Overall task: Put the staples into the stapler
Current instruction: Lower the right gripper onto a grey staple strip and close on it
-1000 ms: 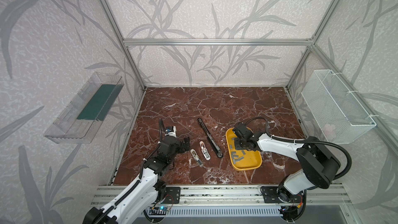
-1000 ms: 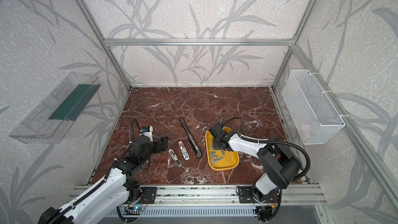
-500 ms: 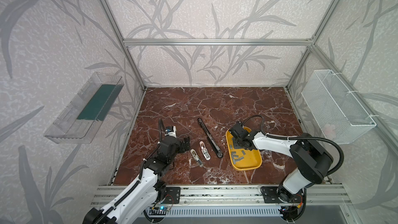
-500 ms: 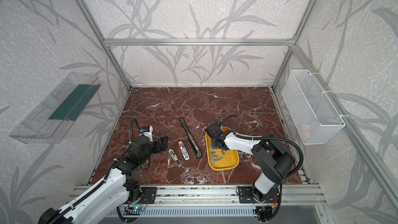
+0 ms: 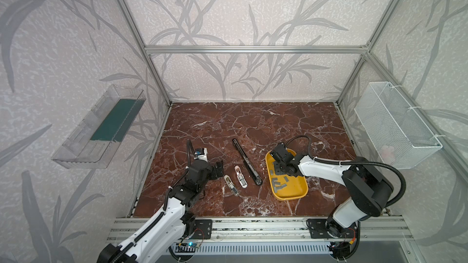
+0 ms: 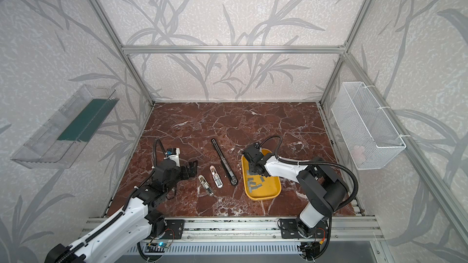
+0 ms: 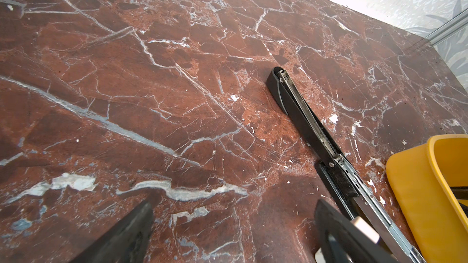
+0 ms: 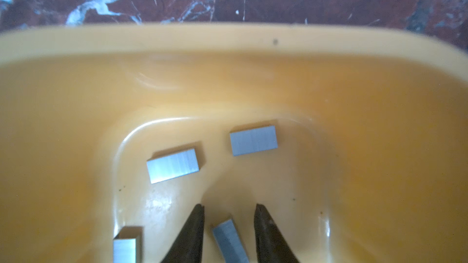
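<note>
The staples (image 5: 278,185) (image 6: 254,187) are short grey metal strips scattered loose on the floor of a yellow tray (image 5: 291,197) (image 6: 263,197), which sits on the right half of the marble tabletop (image 5: 253,122), toward its near edge. None of them is in a stapler. In the right wrist view four strips show inside the tray (image 8: 228,39): two lying flat and apart (image 8: 172,165) (image 8: 253,140), one cut off at the frame edge (image 8: 124,249), and one (image 8: 230,241) lying between the fingers (image 8: 192,234) of the right gripper (image 8: 229,206).

Those fingers are parted a little and straddle that strip. A sliver of tray floor shows on each side of it, so they are not pinching it. In both top views the right gripper (image 5: 279,170) (image 6: 253,170) points down into the far left part of the tray.

Just left of the tray, the long black stapler (image 5: 247,163) (image 6: 224,161) (image 7: 304,115) lies opened out flat on a diagonal, with its near end closest to the tray. Left of it lie two small staplers (image 5: 240,177) (image 6: 205,185), side by side and slightly apart.

Further left, the left gripper (image 5: 219,169) (image 6: 191,169) (image 7: 234,203) is low over the tabletop just beside the small staplers. Its fingers (image 7: 121,236) are spread wide, with only bare marble between them.
</note>
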`<state>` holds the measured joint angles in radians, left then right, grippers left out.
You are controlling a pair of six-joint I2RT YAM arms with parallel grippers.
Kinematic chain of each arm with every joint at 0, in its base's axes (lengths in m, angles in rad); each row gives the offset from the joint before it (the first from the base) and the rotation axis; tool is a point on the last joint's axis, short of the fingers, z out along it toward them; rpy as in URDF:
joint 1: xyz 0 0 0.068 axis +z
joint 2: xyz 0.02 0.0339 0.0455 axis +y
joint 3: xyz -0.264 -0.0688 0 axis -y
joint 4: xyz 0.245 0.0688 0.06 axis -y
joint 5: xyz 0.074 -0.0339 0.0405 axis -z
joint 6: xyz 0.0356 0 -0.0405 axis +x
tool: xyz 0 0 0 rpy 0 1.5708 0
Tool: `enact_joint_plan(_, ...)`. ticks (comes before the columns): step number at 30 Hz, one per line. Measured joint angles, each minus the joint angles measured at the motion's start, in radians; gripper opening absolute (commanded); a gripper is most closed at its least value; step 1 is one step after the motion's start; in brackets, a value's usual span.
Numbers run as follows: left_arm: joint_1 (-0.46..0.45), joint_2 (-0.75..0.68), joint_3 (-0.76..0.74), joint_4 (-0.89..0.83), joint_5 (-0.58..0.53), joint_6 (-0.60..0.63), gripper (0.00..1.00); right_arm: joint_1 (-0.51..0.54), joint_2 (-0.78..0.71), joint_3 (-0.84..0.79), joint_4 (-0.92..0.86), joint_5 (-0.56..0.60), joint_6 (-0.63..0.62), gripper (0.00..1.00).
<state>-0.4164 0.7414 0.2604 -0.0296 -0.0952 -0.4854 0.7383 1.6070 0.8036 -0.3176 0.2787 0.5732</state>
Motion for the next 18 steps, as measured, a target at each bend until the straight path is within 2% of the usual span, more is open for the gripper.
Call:
enact_joint_plan(8, 0.000, 0.000, 0.000, 0.000, 0.000, 0.000, 0.99, 0.000, -0.005, -0.003, -0.001, -0.023, -0.013, 0.34)
enact_joint_plan(14, 0.000, 0.000, 0.000, 0.000, 0.000, 0.000, 0.99, 0.000, -0.006, -0.003, -0.001, -0.027, -0.021, 0.24)
enact_joint_plan(18, -0.001, 0.000, 0.000, 0.000, 0.000, 0.000, 0.99, 0.000, -0.006, -0.003, -0.003, -0.026, -0.021, 0.23)
